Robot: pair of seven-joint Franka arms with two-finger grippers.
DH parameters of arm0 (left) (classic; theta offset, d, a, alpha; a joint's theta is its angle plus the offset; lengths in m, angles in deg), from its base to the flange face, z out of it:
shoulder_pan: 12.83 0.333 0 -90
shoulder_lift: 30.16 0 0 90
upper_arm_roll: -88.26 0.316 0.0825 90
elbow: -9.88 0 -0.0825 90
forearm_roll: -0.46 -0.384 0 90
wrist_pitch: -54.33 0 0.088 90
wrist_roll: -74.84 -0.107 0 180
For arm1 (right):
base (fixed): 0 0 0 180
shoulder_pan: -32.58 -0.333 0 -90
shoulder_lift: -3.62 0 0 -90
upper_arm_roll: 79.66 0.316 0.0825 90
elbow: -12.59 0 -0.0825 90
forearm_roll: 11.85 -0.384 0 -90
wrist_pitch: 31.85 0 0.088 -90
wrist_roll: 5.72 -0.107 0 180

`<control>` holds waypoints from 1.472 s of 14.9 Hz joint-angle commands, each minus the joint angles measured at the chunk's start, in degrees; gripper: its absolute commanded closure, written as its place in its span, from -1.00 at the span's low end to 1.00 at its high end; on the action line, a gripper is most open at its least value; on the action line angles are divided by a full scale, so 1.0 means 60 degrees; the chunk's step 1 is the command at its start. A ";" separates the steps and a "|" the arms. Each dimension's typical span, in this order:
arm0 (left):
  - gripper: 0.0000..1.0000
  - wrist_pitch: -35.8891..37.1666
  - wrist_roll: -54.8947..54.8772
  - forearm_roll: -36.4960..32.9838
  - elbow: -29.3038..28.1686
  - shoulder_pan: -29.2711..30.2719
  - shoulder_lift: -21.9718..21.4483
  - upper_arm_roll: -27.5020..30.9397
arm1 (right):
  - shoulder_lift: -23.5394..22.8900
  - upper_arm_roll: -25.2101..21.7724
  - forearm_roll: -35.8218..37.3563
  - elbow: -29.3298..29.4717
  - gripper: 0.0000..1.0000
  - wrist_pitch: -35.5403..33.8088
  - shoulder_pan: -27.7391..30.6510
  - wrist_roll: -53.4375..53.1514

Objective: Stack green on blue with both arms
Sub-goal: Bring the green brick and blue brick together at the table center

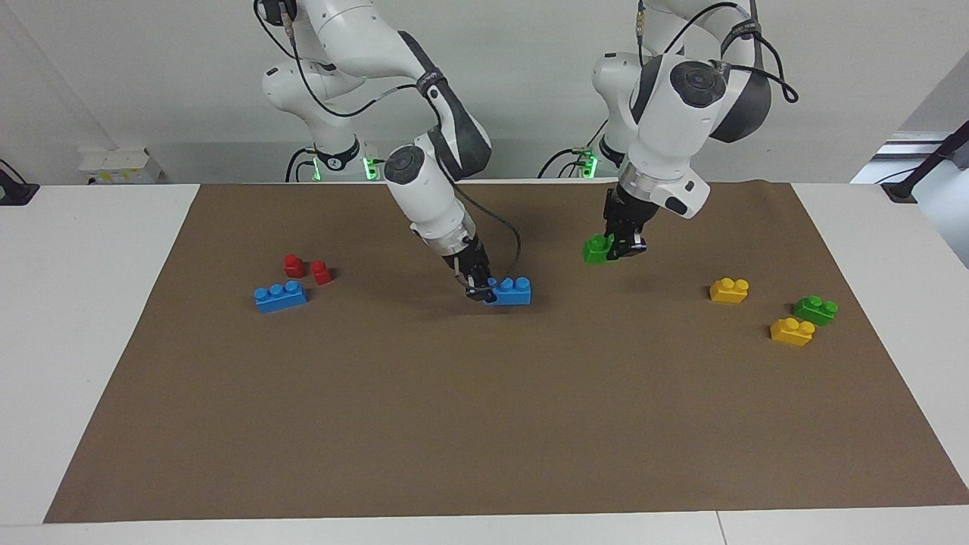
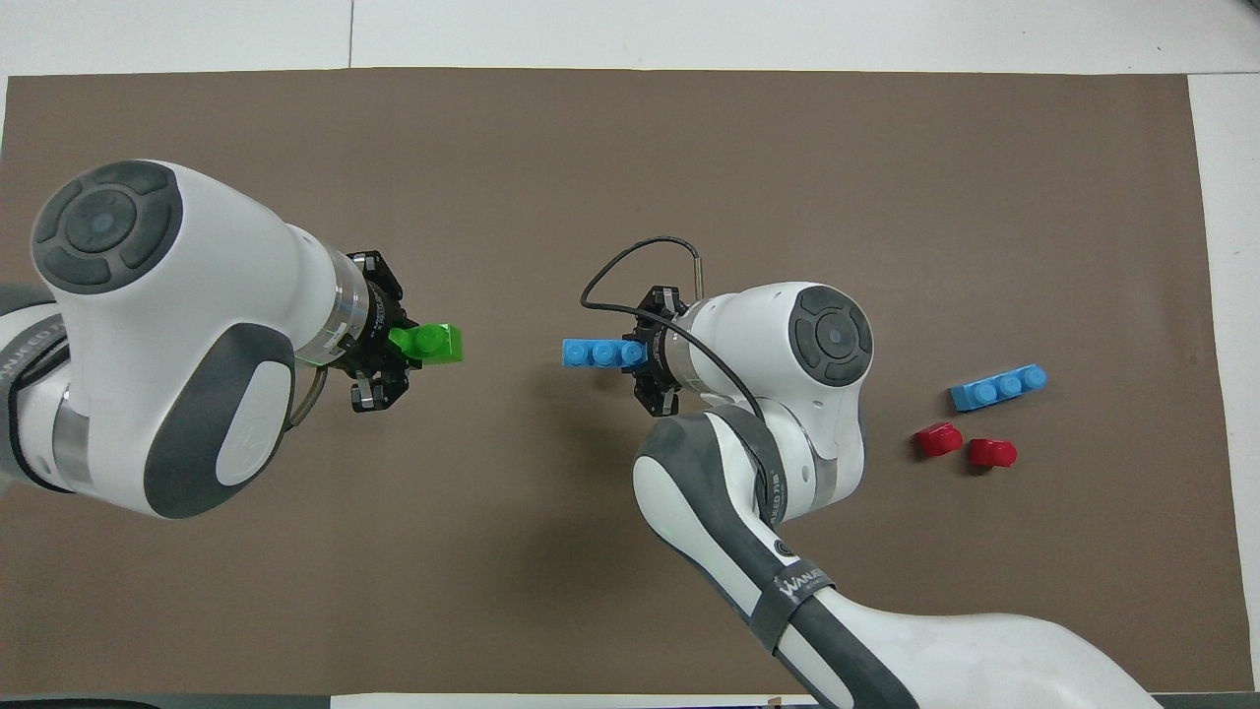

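My left gripper (image 1: 619,247) (image 2: 396,344) is shut on one end of a bright-green two-stud brick (image 1: 597,250) (image 2: 431,342) and holds it above the brown mat (image 1: 484,424), studs up. My right gripper (image 1: 478,291) (image 2: 645,354) is shut on one end of a light-blue three-stud brick (image 1: 515,291) (image 2: 594,352), held level and low over the middle of the mat. That brick does not touch the mat. The free ends of the two held bricks point at each other with a small gap between them, and the green brick is the higher one.
A second blue brick (image 1: 280,296) (image 2: 997,386) lies toward the right arm's end, with two red blocks (image 1: 294,265) (image 2: 940,439) beside it, nearer the robots. Toward the left arm's end lie two yellow bricks (image 1: 729,290) (image 1: 792,331) and another green brick (image 1: 815,309).
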 commanded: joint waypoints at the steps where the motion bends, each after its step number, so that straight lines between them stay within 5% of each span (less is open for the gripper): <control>1: 1.00 -0.0675 0.0773 -0.0338 -0.0872 -0.0582 -0.0524 0.0131 | -0.0143 -0.0033 -0.0139 -0.0129 1.00 0.0489 -0.0182 -0.0273; 10: 1.00 -0.2725 0.2532 -0.1028 -0.2250 -0.1857 -0.0599 0.0131 | -0.0349 -0.0033 -0.0139 -0.0349 1.00 0.0652 -0.0196 -0.0274; 22: 1.00 -0.4191 0.3336 -0.1466 -0.2222 -0.2605 0.0631 0.0131 | -0.0583 -0.0019 -0.0139 -0.0847 1.00 0.1457 -0.0357 -0.0215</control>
